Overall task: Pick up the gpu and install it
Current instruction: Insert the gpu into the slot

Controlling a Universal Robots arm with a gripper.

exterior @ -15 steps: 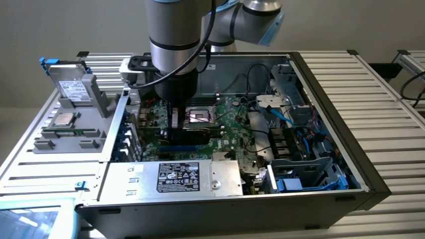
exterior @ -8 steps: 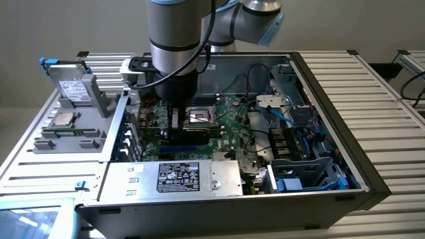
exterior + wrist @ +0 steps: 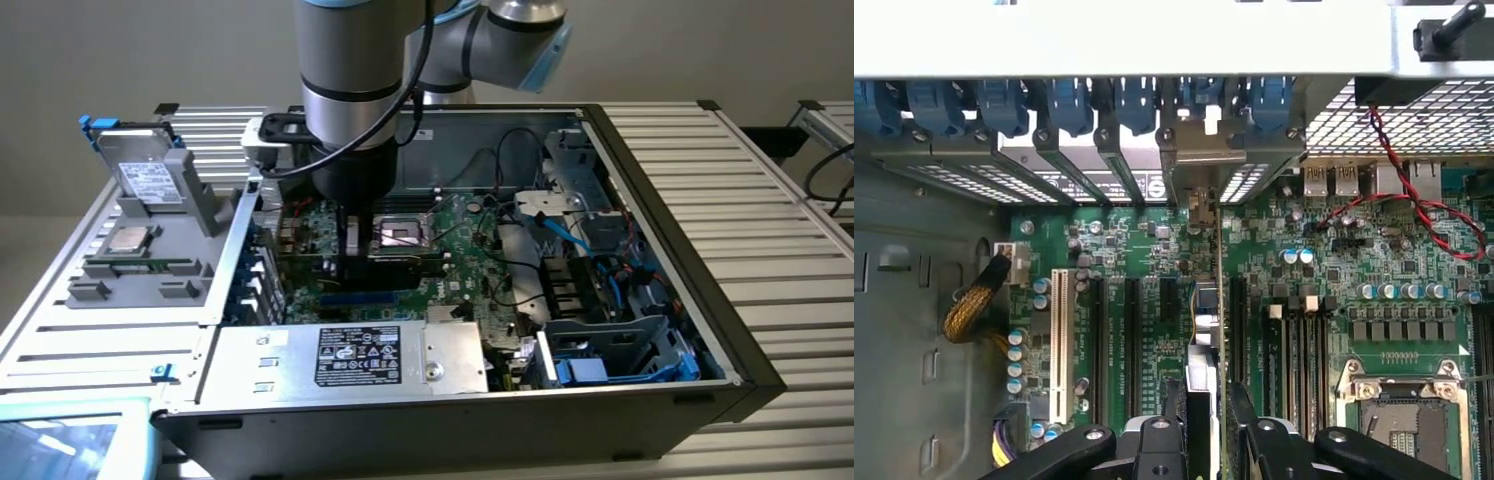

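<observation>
My gripper (image 3: pixel 356 262) reaches straight down into the open computer case (image 3: pixel 667 180), over the expansion slots of the green motherboard (image 3: pixel 454 250). In the wrist view the gpu (image 3: pixel 1204 335) stands on edge between my black fingers (image 3: pixel 1172 405), with a thin green board edge along one side. Its metal bracket end (image 3: pixel 1199 205) reaches toward the rear slot openings of the case. The gripper (image 3: pixel 1206 400) is shut on the gpu, which sits low over a black slot (image 3: pixel 1238 330). Whether the card touches the slot is hidden.
A grey fixture (image 3: pixel 147 280) at the exterior view's left holds a square silver processor chip (image 3: pixel 130 238) and a memory stick (image 3: pixel 140 265). Blue slot latches (image 3: pixel 1069 100), a white slot (image 3: pixel 1061 340), the processor socket (image 3: pixel 1399 420) and a red-black cable (image 3: pixel 1394 180) surround the card.
</observation>
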